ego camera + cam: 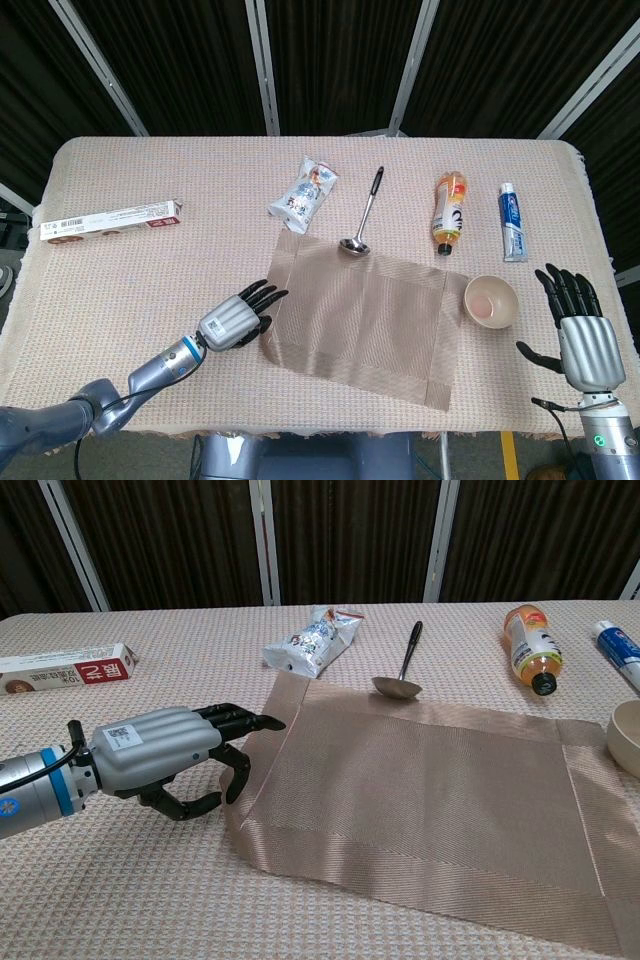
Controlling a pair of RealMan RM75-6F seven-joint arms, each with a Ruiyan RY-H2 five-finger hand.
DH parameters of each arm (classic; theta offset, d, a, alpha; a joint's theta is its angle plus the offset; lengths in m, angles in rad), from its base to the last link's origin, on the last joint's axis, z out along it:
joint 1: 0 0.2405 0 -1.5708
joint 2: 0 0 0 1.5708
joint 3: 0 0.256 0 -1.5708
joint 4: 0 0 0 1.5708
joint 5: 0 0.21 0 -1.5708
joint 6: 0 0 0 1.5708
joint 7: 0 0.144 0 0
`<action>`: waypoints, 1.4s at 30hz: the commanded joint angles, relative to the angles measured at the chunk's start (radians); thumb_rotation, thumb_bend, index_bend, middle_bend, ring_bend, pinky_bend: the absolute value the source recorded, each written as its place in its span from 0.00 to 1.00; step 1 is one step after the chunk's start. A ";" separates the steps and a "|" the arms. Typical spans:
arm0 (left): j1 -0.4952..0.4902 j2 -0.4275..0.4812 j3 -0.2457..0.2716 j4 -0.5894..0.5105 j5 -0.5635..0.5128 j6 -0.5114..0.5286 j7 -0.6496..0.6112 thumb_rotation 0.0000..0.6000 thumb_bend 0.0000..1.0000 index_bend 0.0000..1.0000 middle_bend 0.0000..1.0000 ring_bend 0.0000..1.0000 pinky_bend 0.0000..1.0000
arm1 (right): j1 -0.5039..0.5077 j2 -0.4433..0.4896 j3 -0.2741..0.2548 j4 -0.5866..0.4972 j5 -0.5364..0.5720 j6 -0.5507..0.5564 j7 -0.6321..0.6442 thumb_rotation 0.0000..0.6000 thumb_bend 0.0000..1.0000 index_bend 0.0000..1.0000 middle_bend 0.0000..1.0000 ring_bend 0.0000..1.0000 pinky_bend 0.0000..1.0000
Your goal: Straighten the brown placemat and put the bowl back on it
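Nearest, at the table's front right: right hand (585, 335), palm raised, fingers spread and holding nothing, well apart from everything but nearest the bowl. At front left: left hand (165, 755), fingers loosely curled and slightly apart, fingertips (262, 721) at the left edge of the brown placemat (362, 315); contact with the edge cannot be told, and nothing is clamped.

Placemat lying flat across the table's middle, skewed, its long sides slanting down toward the right. Woven, thin, probably light and limp: likely to buckle if pushed from one edge, better dragged with flat fingers pressing on a corner or border strip, or pinched at an edge.

Just beside the mat's right edge: small pale bowl (490, 300), upright, off the mat. Probably rigid, smooth and light; best taken by the rim or cupped round its wall, with care against slipping.

Farther back: ladle (363, 212) with its bowl touching the mat's far edge, snack packet (304, 193), bottle (449, 212), toothpaste tube (512, 221), long box (108, 221).
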 commanded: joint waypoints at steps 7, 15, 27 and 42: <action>0.047 0.107 0.055 -0.200 0.013 0.031 0.087 1.00 0.47 0.70 0.00 0.00 0.00 | -0.009 0.007 0.002 -0.011 -0.015 0.011 0.001 1.00 0.00 0.00 0.00 0.00 0.00; 0.077 0.217 0.082 -0.442 -0.069 -0.065 0.265 1.00 0.46 0.70 0.00 0.00 0.00 | -0.014 0.011 0.005 -0.017 -0.022 0.013 -0.002 1.00 0.00 0.00 0.00 0.00 0.00; 0.107 0.291 0.098 -0.598 -0.154 -0.134 0.397 1.00 0.46 0.70 0.00 0.00 0.00 | -0.019 0.013 0.008 -0.023 -0.036 0.016 -0.004 1.00 0.00 0.00 0.00 0.00 0.00; 0.168 0.347 0.120 -0.646 -0.188 -0.111 0.484 1.00 0.45 0.70 0.00 0.00 0.00 | -0.025 0.020 0.012 -0.030 -0.048 0.021 0.004 1.00 0.00 0.00 0.00 0.00 0.00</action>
